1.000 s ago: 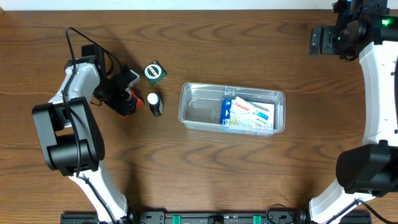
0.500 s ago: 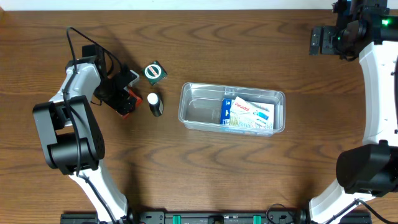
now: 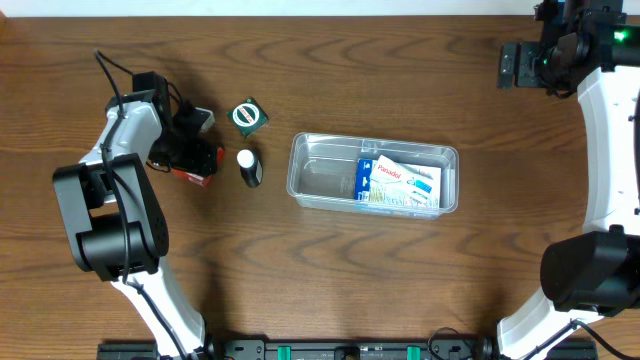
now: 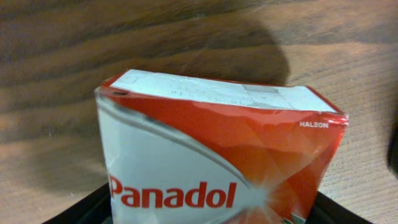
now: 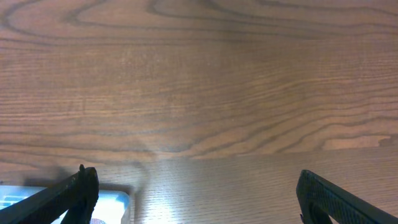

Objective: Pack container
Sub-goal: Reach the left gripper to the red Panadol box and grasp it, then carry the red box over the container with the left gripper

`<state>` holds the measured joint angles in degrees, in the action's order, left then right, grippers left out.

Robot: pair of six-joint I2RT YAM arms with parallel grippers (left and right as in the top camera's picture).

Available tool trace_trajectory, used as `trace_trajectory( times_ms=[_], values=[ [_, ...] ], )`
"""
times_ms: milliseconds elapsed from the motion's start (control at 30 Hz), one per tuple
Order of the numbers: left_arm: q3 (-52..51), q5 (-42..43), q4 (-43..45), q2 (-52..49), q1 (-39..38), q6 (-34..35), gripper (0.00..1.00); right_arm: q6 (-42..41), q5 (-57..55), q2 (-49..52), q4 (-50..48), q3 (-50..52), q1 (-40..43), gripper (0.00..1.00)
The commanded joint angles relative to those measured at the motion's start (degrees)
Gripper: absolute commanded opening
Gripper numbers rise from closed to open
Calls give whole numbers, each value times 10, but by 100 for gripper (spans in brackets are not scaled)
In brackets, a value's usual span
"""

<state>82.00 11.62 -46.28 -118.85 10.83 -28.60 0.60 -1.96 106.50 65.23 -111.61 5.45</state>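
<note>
The container point(image 3: 303, 150), a clear rectangular tub, stands at the table's middle with a blue-and-white Panadol box point(image 3: 398, 184) lying in its right half. At the left, my left gripper point(image 3: 188, 152) is closed on a red-and-white Panadol box point(image 3: 198, 172) low over the wood. The left wrist view is filled by that red box point(image 4: 217, 155), with my left gripper point(image 4: 199, 214) pressing its dark fingers against both lower sides. My right gripper point(image 3: 515, 65) hangs open at the far right corner, and in its own view the right gripper point(image 5: 199, 193) holds nothing.
A small dark green box point(image 3: 248, 116) with a round label sits just left of the tub. A small dark bottle with a white cap point(image 3: 247, 167) lies below it, close to the red box. The tub's corner point(image 5: 106, 202) shows low left in the right wrist view.
My left gripper has narrowed onto the red box and turned it from a diagonal to a nearly level lie, shifting slightly left. The right arm has not moved.
</note>
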Motion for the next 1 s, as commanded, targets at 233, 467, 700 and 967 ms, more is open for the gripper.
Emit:
trace_trajectory(
  times_ms=[233,467,700,967],
  values=[
    [-2,-1,-29,0,0,217,67,-5,-2,2,-1,-8,2,99],
    [42,-1,-85,22,0,234,67,-5,-2,2,-1,-8,2,99],
    [118,43,-162,106,-6,238,66,-5,-2,2,-1,-8,2,99],
    [139,124,-167,255,-80,247,63,-5,-2,2,-1,-8,2,99]
  ],
)
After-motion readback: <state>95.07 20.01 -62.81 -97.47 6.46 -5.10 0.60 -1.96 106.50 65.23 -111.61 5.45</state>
